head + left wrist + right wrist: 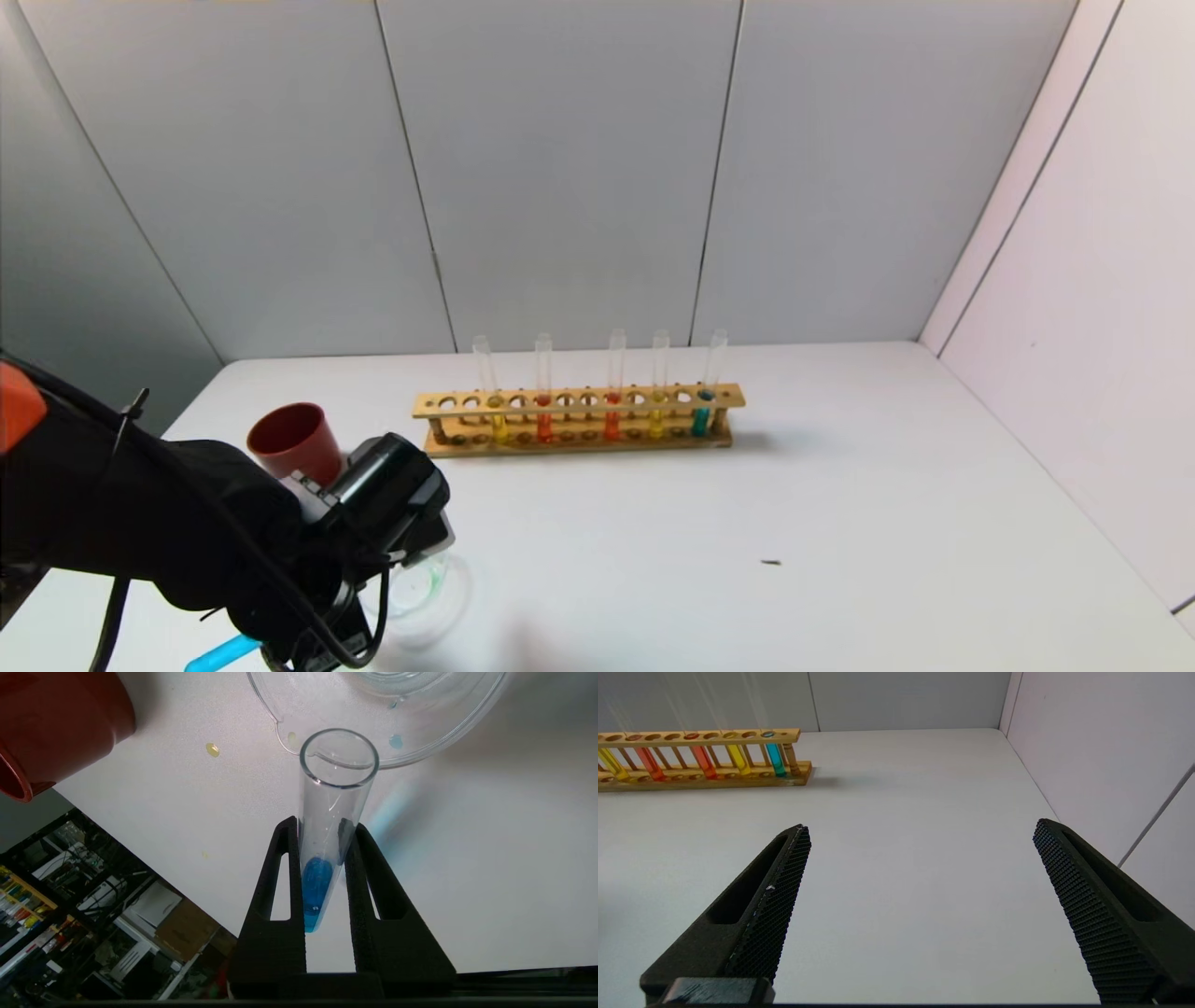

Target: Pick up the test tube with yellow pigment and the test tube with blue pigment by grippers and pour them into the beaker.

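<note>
My left gripper [321, 823] is shut on the test tube with blue pigment [316, 884]. The tube is tilted, its open mouth at the lip of the beaker [444, 723], and the blue liquid sits in its closed end. In the head view the left gripper [383, 523] hangs over the beaker [425, 597] at the table's front left, and the tube's blue end [219, 653] sticks out below the arm. A yellow tube [656, 422] and a second blue tube [700, 420] stand in the wooden rack [579, 403]. My right gripper [922, 827] is open and empty above bare table.
A dark red cup [294, 441] stands just behind the left gripper. The rack also holds another yellow tube [498, 425] and two orange-red tubes [544, 425]. A yellow drop [212, 749] lies on the table by the beaker. Walls close the back and right.
</note>
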